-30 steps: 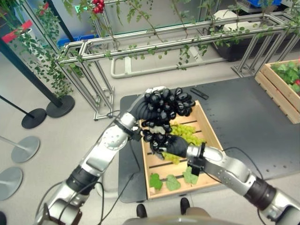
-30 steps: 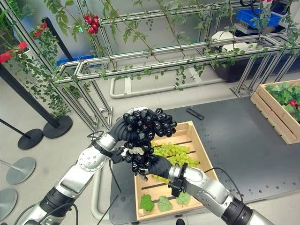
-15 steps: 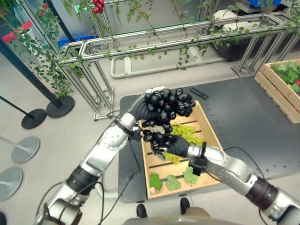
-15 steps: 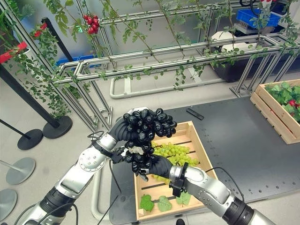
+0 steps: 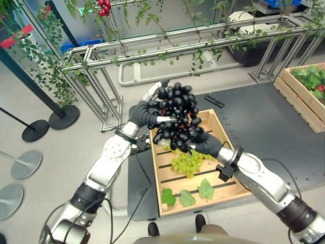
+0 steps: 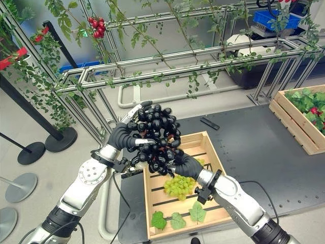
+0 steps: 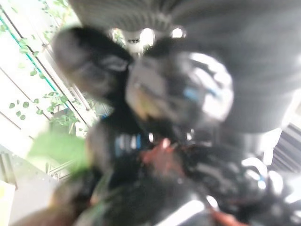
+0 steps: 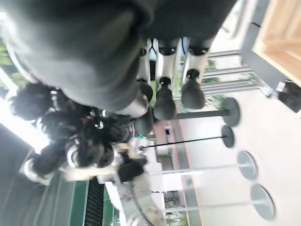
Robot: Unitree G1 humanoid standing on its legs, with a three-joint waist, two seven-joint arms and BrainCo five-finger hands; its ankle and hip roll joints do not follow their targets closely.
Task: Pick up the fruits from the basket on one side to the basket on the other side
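A bunch of black grapes (image 5: 175, 116) was held in the air above the far left corner of a wooden crate (image 5: 229, 142), between the two hands. The left hand (image 5: 143, 113) was spread open at the bunch's left side, one silver finger extended across the berries; its remaining fingers were hidden behind the fruit. The right hand (image 5: 205, 146) met the lower right edge of the bunch, its palm largely covered by the berries, so whether its fingers closed on the fruit could not be determined. In the right wrist view, the fingers (image 8: 164, 101) extended roughly straight beside the dark bunch, with no clear contact visible. The left wrist view showed blurred dark berries very close, with no finger detail. A bunch of green grapes (image 5: 188, 161) lay on the crate slats, partly hidden under the black bunch and the right hand. Three green leaves (image 5: 187, 196) lay at the near end of the crate. A second wooden crate (image 5: 297, 93), cut off at the right edge, held foliage.
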